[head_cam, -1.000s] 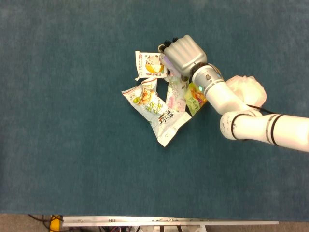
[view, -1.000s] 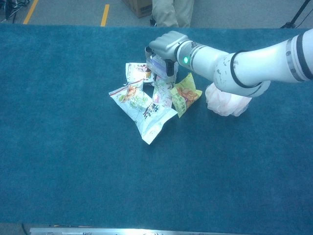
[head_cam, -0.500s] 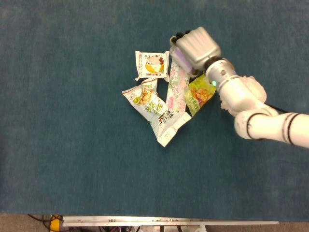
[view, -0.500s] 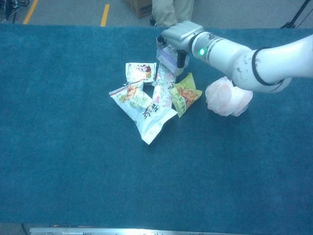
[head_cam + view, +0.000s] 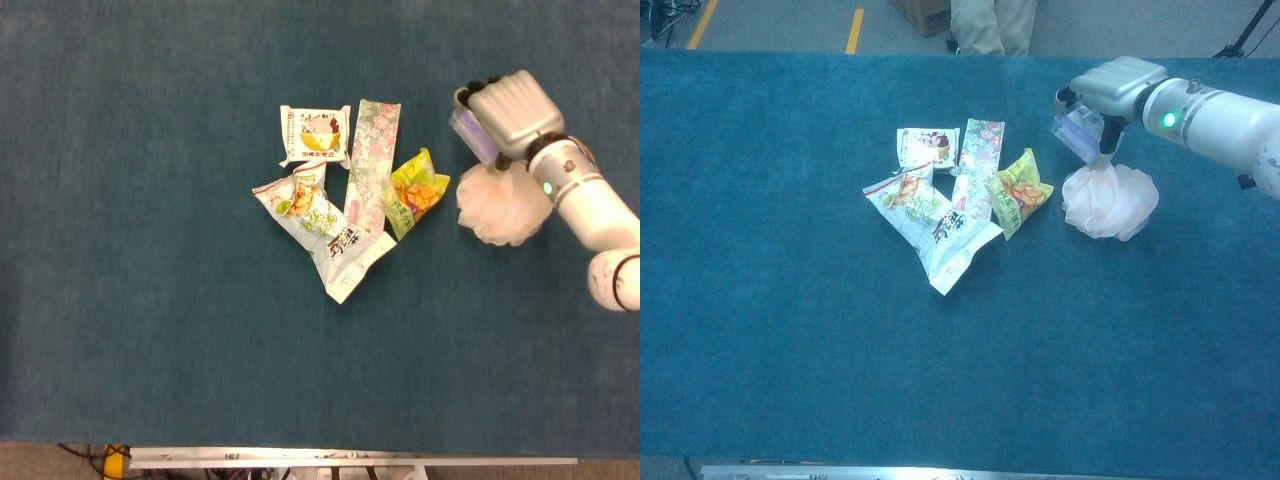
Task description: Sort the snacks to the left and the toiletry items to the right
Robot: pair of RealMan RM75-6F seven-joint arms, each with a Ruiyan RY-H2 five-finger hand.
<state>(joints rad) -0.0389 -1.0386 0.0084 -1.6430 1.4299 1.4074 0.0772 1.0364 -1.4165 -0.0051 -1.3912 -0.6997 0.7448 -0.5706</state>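
Observation:
My right hand [image 5: 512,112] [image 5: 1112,86] grips a small clear-purple packet [image 5: 468,131] [image 5: 1077,130] and hangs just above the far edge of a pink mesh bath puff [image 5: 500,208] [image 5: 1110,201]. To its left lies the pile: a white snack packet with a bowl picture [image 5: 314,133] [image 5: 926,146], a long floral packet [image 5: 370,165] [image 5: 976,165], a yellow-green snack bag [image 5: 414,193] [image 5: 1019,193] and a large white chip bag [image 5: 328,232] [image 5: 930,220]. My left hand shows in neither view.
Blue-green cloth [image 5: 150,300] covers the whole table. A metal rail [image 5: 350,461] runs along the near edge. In the chest view a person's legs [image 5: 992,25] stand beyond the far edge.
My right hand has carried the small purple packet up off the pile and to the right, from beside the floral packet to above the pink puff. The floral packet now lies uncovered except for its near end, under the large white chip bag.

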